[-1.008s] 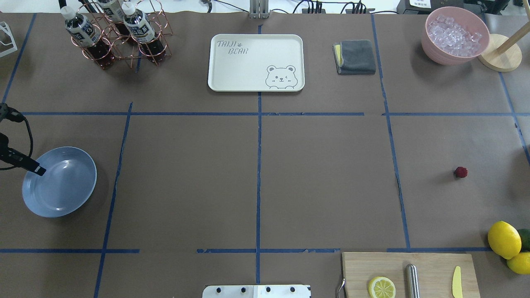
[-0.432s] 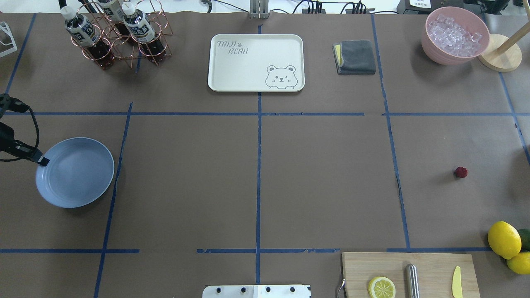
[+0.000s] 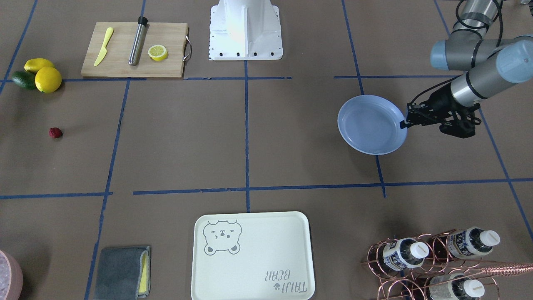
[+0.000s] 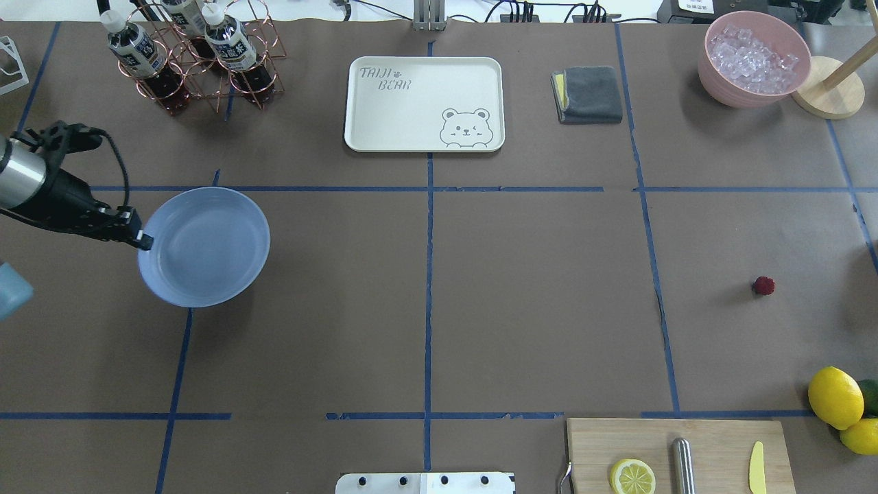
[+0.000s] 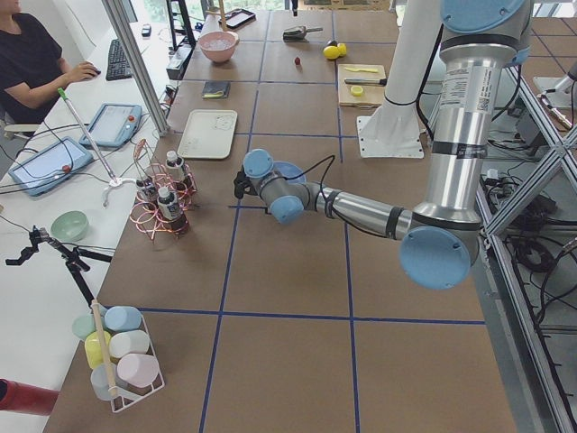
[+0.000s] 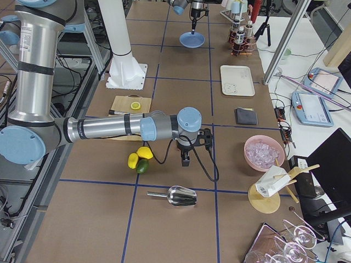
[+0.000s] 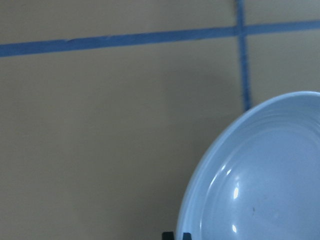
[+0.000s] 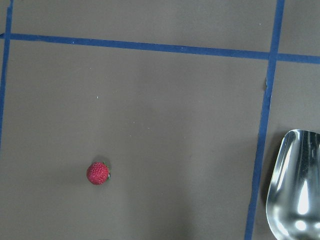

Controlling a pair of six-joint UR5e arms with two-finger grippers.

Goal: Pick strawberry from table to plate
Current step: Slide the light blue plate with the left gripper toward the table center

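The light blue plate (image 4: 204, 247) is over the left part of the brown table (image 4: 535, 288), and my left gripper (image 4: 143, 240) is shut on its left rim. The front-facing view shows that same left gripper (image 3: 404, 123) pinching the plate (image 3: 372, 124) at its edge. In the left wrist view the plate (image 7: 260, 180) fills the lower right. The small dark red strawberry (image 4: 763, 285) lies alone on the table at the far right, also seen as the strawberry (image 8: 98, 173) below the right wrist camera. My right gripper (image 6: 185, 161) shows in the right side view, and it is wide open.
A cream bear tray (image 4: 424, 103) sits at the back centre, with a copper bottle rack (image 4: 195, 58) at the back left. The cutting board (image 4: 679, 456), the lemons (image 4: 835, 396), a grey cloth (image 4: 588, 94) and a pink ice bowl (image 4: 753, 58) are on the right. A metal scoop (image 8: 297, 185) lies near the strawberry.
My left gripper has carried the plate to the right and towards the far side of the table, more arm now showing. The strawberry has not moved.
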